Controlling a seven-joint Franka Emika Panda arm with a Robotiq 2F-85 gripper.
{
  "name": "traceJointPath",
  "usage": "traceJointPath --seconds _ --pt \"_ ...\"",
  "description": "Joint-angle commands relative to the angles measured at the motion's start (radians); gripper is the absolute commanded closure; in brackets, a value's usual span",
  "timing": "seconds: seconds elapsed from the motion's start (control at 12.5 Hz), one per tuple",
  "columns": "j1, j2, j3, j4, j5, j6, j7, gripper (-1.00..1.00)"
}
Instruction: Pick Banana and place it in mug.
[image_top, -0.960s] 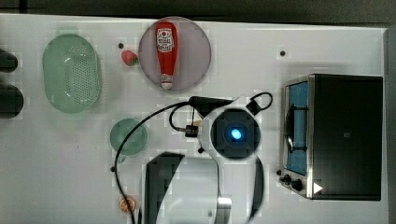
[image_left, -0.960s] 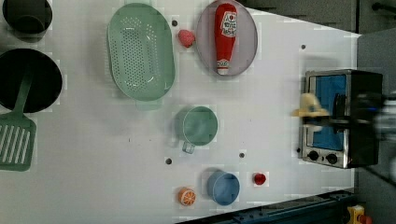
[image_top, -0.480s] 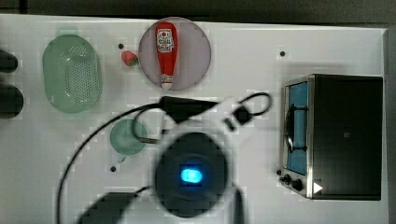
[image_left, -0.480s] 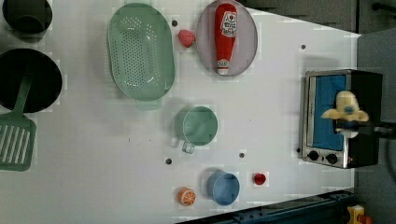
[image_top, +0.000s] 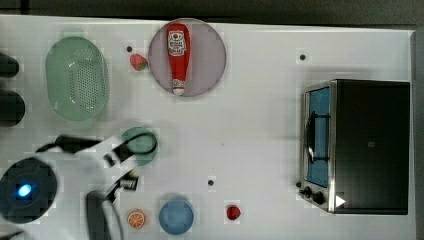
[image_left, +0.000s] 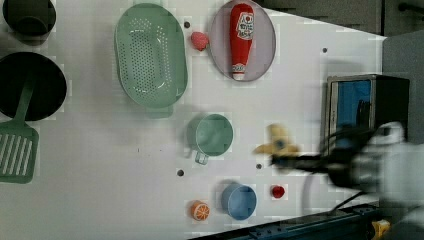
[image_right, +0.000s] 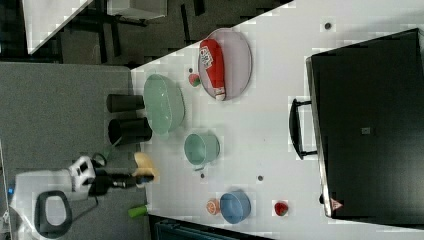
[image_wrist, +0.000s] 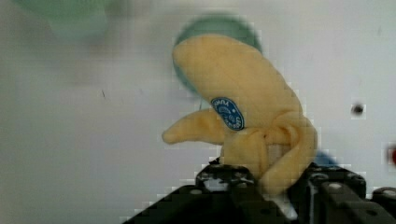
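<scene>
Gripper (image_wrist: 268, 186) jaws were clamped on the banana (image_wrist: 243, 112), carrying it clear above the table (image_left: 100, 200). It hung beside the mug (image_left: 214, 135), not yet over its mouth, so releasing would miss.

Ketchup bottle (image_top: 178, 55) on plate (image_top: 210, 55)

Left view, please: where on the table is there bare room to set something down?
One bare patch lies between the mug and the toaster oven, below the plate. A wider one lies between the spatula and the mug. It is crowded around the blue cup and orange slice.
</scene>
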Motion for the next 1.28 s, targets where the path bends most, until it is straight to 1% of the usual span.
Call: traceJointPath --seconds 0.08,0.24,0.32,0.48,0.64,0.72,0.8,0.96,1.2,1.28 --pt "-0.044 0.008 0.036 -0.066 -0.005 0.169 0.281 0.46" --pt "-0.045 0.081 0.036 -0.084 -0.005 0.25 0.34 0.46" --pt "-0.044 0.153 0.039 -0.079 -0.006 0.295 0.34 0.46" --pt "-0.045 0.236 0.039 -0.071 -0.008 0.401 0.342 0.46" --pt "-0.046 0.288 0.036 -0.069 -0.022 0.456 0.353 0.46" --pt "-0.048 0.296 0.022 -0.066 -0.051 0.469 0.382 0.46" --pt "-0.047 0.301 0.016 -0.073 -0.084 0.465 0.412 0.4" --pt "-0.047 0.316 0.01 -0.082 -0.111 0.486 0.452 0.01" --pt "-0.048 0.333 0.006 -0.08 -0.11 0.501 0.452 -0.69" --pt "-0.048 0.332 0.006 -0.079 -0.11 0.503 0.453 -0.97"
